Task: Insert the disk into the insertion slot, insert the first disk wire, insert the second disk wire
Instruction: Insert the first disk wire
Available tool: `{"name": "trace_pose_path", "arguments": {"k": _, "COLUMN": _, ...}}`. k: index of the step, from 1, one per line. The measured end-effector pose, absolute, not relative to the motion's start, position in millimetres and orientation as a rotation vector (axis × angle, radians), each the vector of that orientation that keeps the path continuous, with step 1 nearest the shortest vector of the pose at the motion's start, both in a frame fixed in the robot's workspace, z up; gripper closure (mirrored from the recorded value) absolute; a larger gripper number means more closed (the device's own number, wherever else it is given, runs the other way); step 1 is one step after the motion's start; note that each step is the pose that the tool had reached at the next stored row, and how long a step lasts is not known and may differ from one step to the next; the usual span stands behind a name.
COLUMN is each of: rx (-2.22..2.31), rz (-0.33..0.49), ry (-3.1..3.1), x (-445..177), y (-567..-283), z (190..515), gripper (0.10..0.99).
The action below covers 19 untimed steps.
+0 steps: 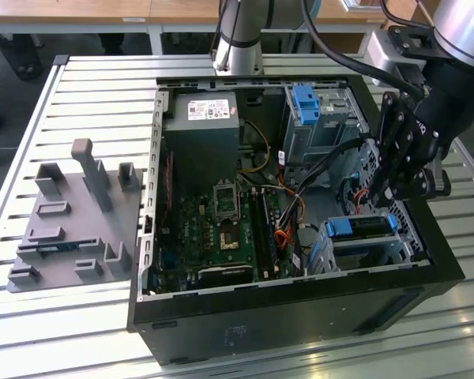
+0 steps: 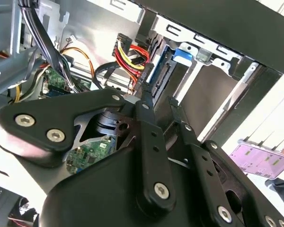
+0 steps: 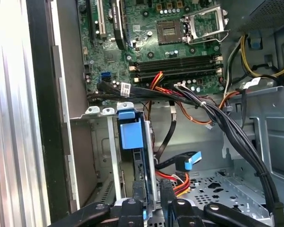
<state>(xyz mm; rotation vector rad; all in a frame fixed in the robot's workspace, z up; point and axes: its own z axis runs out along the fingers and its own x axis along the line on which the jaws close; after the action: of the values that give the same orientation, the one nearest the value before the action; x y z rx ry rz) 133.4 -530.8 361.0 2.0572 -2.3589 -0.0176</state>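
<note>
In the insertion slot [image 1: 322, 251]: the disk [image 1: 360, 227], apparently seated.
Gripper [image 1: 384, 196]: hovering close by the disk (grip state: cannot tell).
Risk: the loose wires [image 2: 128, 56] beside it could snag, or a connector could meet its port crooked and jam.

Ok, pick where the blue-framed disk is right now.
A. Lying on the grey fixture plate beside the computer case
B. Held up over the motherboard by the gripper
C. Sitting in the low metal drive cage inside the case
C: in the exterior view the disk sits in the insertion slot, inside the computer case at its corner on the exterior view's right.
</note>
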Motion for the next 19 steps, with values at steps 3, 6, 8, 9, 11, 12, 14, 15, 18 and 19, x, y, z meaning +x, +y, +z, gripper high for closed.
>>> {"name": "trace_pose_path", "arguments": {"k": 3, "rx": 2.057, "rz": -0.019, "ry": -2.36, "x": 137, "y": -529, "z": 360, "gripper": 0.788}}
{"name": "trace_pose_path", "arguments": {"k": 6, "rx": 2.051, "rz": -0.019, "ry": -2.365, "x": 140, "y": -526, "z": 360, "gripper": 0.788}}
{"name": "trace_pose_path", "arguments": {"k": 8, "rx": 2.032, "rz": -0.019, "ry": -2.381, "x": 140, "y": -526, "z": 359, "gripper": 0.788}}
{"name": "trace_pose_path", "arguments": {"k": 9, "rx": 2.023, "rz": -0.019, "ry": -2.389, "x": 140, "y": -525, "z": 359, "gripper": 0.788}}
{"name": "trace_pose_path", "arguments": {"k": 11, "rx": 2.011, "rz": -0.019, "ry": -2.399, "x": 140, "y": -524, "z": 358, "gripper": 0.788}}
{"name": "trace_pose_path", "arguments": {"k": 12, "rx": 2.008, "rz": -0.019, "ry": -2.401, "x": 140, "y": -522, "z": 358, "gripper": 0.788}}
{"name": "trace_pose_path", "arguments": {"k": 14, "rx": 2.006, "rz": -0.019, "ry": -2.403, "x": 141, "y": -519, "z": 357, "gripper": 0.788}}
{"name": "trace_pose_path", "arguments": {"k": 15, "rx": 2.005, "rz": -0.019, "ry": -2.404, "x": 141, "y": -517, "z": 357, "gripper": 0.788}}
{"name": "trace_pose_path", "arguments": {"k": 18, "rx": 1.997, "rz": -0.019, "ry": -2.408, "x": 142, "y": -515, "z": 355, "gripper": 0.788}}
{"name": "trace_pose_path", "arguments": {"k": 19, "rx": 1.996, "rz": -0.018, "ry": -2.408, "x": 142, "y": -515, "z": 354, "gripper": 0.788}}
